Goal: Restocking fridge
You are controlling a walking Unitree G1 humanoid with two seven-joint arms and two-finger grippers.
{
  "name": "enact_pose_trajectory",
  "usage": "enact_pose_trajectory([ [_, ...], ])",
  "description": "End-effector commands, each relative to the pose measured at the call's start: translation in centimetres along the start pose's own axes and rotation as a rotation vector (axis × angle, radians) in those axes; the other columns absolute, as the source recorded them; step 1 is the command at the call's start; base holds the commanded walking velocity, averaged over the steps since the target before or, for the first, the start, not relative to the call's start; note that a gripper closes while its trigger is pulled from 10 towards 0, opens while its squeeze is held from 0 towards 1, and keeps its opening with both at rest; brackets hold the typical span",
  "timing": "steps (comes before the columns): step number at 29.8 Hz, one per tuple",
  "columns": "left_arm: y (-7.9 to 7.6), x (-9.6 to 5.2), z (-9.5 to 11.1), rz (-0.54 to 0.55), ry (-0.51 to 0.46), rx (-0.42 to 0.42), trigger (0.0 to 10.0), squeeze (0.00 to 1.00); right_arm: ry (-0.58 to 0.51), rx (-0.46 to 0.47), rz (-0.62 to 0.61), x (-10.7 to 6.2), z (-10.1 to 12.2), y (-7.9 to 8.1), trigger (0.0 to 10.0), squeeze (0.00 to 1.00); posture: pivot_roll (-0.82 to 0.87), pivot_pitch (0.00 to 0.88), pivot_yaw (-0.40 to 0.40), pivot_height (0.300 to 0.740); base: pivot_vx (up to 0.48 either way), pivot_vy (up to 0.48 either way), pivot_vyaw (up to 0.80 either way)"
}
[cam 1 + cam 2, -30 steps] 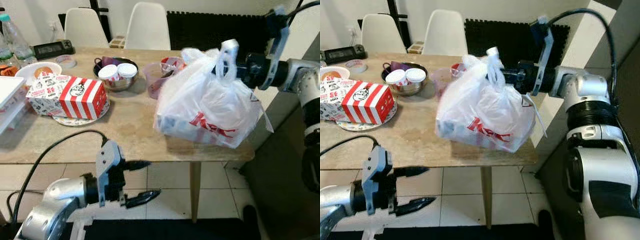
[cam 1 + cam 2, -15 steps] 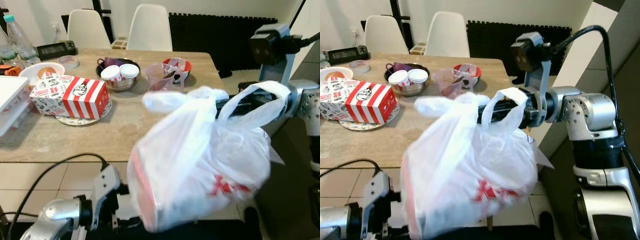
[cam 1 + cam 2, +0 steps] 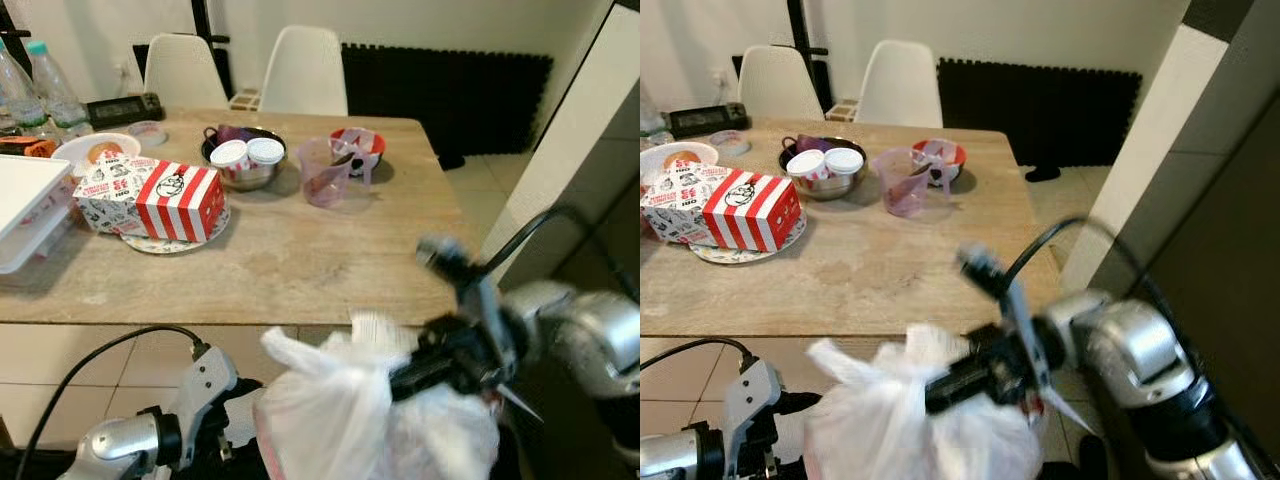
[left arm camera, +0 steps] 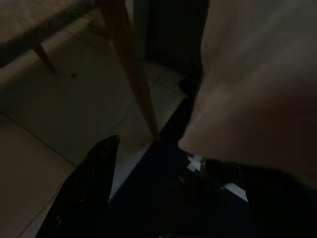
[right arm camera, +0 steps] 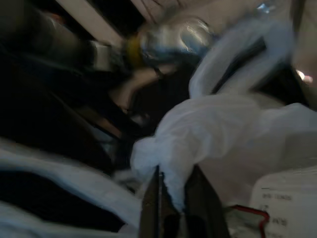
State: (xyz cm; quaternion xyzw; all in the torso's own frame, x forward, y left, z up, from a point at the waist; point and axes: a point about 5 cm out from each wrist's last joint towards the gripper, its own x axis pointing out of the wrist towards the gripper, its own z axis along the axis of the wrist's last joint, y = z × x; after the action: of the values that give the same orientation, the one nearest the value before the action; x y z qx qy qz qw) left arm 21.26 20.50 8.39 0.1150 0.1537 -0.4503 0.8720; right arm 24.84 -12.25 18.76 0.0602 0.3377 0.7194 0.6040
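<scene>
Hanging off the surface's [image 3: 300, 270] near edge, below and in front of it: white plastic takeaway bag [image 3: 910, 425], handle pinched in the right gripper [image 3: 945, 388], jaws clenched on it; bag directly beneath. Left gripper [image 4: 143, 198] just beside, jaws' state hidden

White bag [image 3: 370, 420] blurred, its bottom cut off by the frame
</scene>
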Motion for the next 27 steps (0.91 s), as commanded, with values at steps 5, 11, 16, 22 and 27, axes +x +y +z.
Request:
enact_pose_trajectory([
  [5, 0.2, 1.1, -0.2, 0.071, -0.045, -0.018, 10.0, 0.00, -0.020, 0.014, -0.187, 0.0, -1.6, -2.3, 0.0, 0.00, -0.01, 0.058, -0.065, 0.740, 0.000, 0.000, 0.00],
  [11, 1.5, 2.5, -1.2, 0.257, -0.079, -0.090, 10.0, 0.00, -0.070, 0.001, -0.488, -0.4, -4.6, -5.6, 0.0, 0.00, -0.02, 0.059, -0.060, 0.740, 0.000, 0.000, 0.00],
  [16, 1.5, 3.4, -2.3, 0.311, -0.051, -0.110, 10.0, 0.00, -0.056, -0.013, -0.599, -0.2, -6.3, -6.8, 0.0, 0.00, -0.02, 0.064, -0.055, 0.740, 0.000, 0.000, 0.00],
  [22, 1.2, 4.0, -3.3, 0.342, -0.031, -0.140, 10.0, 0.00, -0.044, -0.038, -0.674, 0.0, -8.5, -7.4, 0.0, 0.00, -0.02, 0.066, -0.057, 0.740, 0.000, 0.000, 0.00],
  [27, 1.1, 4.3, -4.2, 0.387, -0.022, -0.166, 10.0, 0.00, -0.084, -0.092, -0.789, 0.5, -10.4, -8.0, 0.0, 0.00, -0.03, 0.066, -0.063, 0.740, 0.000, 0.000, 0.00],
])
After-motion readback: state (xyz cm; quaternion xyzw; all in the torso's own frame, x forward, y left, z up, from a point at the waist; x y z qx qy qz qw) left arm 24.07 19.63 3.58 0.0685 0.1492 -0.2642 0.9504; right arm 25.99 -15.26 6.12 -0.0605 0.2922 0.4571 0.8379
